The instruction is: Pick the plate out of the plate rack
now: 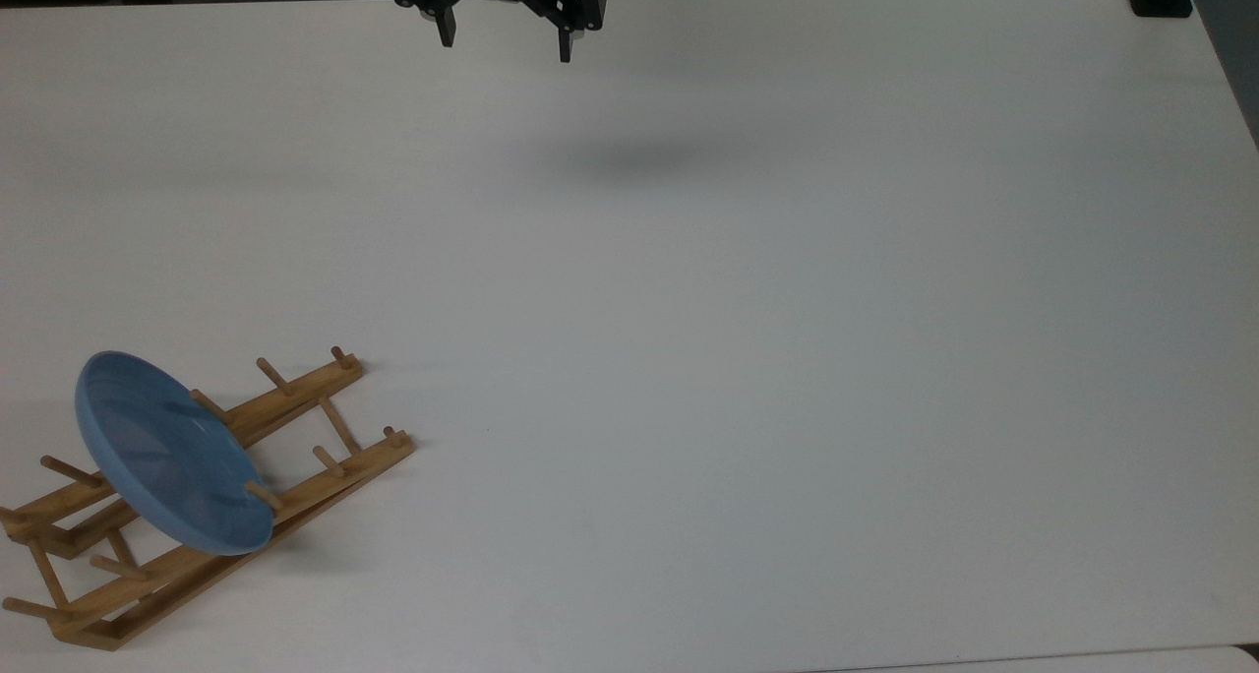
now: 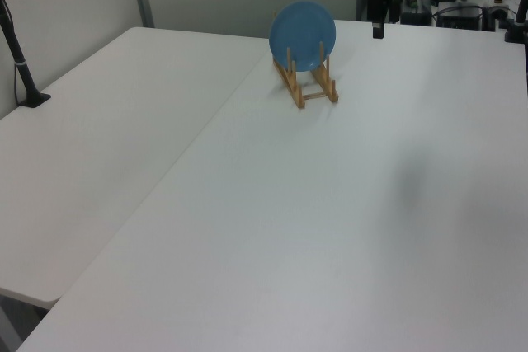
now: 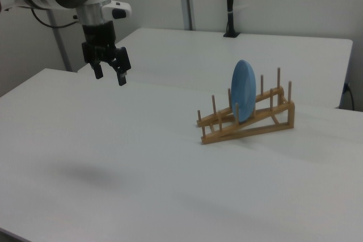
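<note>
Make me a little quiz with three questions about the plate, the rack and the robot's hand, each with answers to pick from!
1. Where is the plate?
A. flat on the table
B. standing on edge in the plate rack
C. held by the robot

2. What colour is the plate?
A. blue
B. red
C. green

3. How are the gripper jaws?
A. shut on the plate
B. shut on nothing
C. open, holding nothing

Answers:
1. B, since the right view shows it upright between the wooden pegs.
2. A, since it looks plain blue in all three views.
3. C, since the right view shows a gap between the two fingers, up in the air away from the rack.
</note>
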Controlling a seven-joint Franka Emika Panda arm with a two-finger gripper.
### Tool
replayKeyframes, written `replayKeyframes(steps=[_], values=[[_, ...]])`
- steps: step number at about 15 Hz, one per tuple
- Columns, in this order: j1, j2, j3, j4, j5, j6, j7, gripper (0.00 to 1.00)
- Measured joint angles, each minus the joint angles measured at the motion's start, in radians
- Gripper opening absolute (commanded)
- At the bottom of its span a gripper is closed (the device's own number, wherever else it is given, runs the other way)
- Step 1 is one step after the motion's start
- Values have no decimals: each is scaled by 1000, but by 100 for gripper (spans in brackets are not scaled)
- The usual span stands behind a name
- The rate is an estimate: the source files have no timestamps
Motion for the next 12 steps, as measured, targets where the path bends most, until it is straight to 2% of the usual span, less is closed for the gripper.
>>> replayKeyframes(steps=[12], values=[[0,4,0,0,0,1,-11,100]])
